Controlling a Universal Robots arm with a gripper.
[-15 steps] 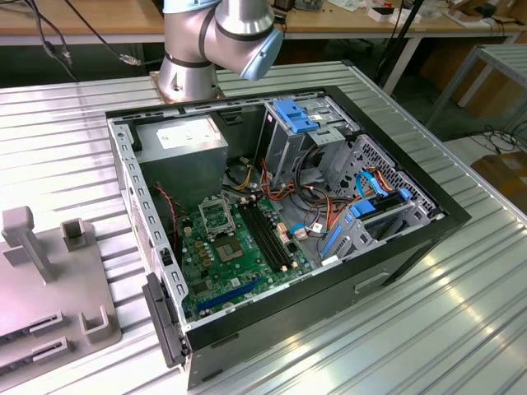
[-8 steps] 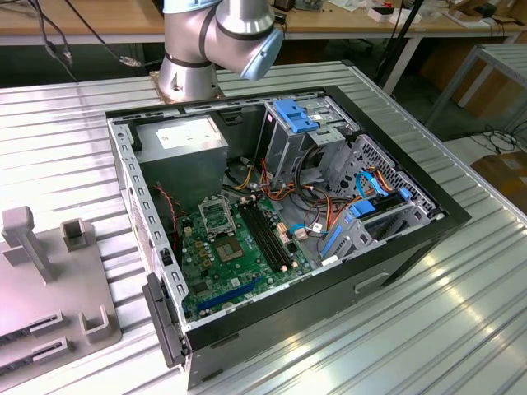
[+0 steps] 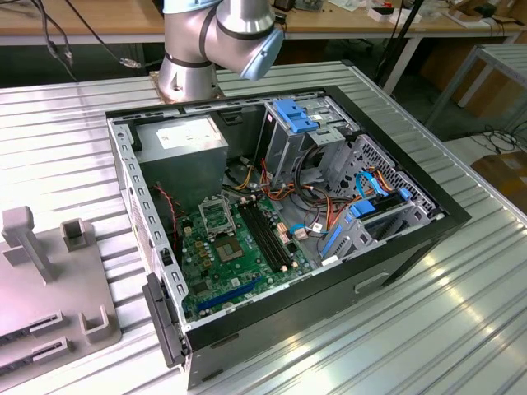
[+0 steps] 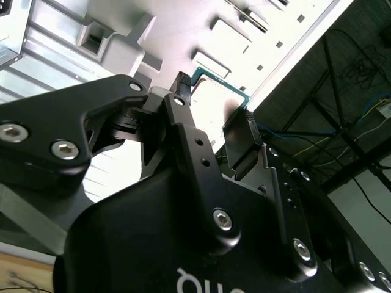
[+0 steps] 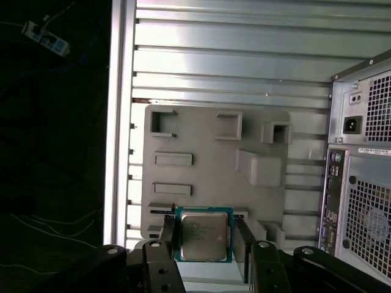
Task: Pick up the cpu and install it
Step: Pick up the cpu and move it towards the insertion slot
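The end effector (image 5: 204,224) is clamped on the cpu (image 5: 203,237), with one black finger (image 5: 168,239) pressed to each of two opposite edges of the chip; in the first wrist view its pale metal face with green rim is turned toward the camera. In the second wrist view the cpu (image 4: 221,85) shows as a thin green-edged square between the fingers (image 4: 243,135) of the end effector (image 4: 214,104). The chip is held over one edge of a grey fixture plate (image 5: 208,174) with raised blocks and slots (I cannot tell whether it touches the plate). That plate lies on the ribbed metal table (image 5: 244,55), just beside the rear panel of the computer case (image 5: 360,183). In the exterior view the case (image 3: 412,247) lies open on the table (image 3: 428,329), its green motherboard (image 3: 247,263) exposed with the square socket frame (image 3: 216,218) on it, well apart from the fixture plate (image 3: 33,304) at the exterior view's left. The arm (image 3: 216,37) rises from behind the case.
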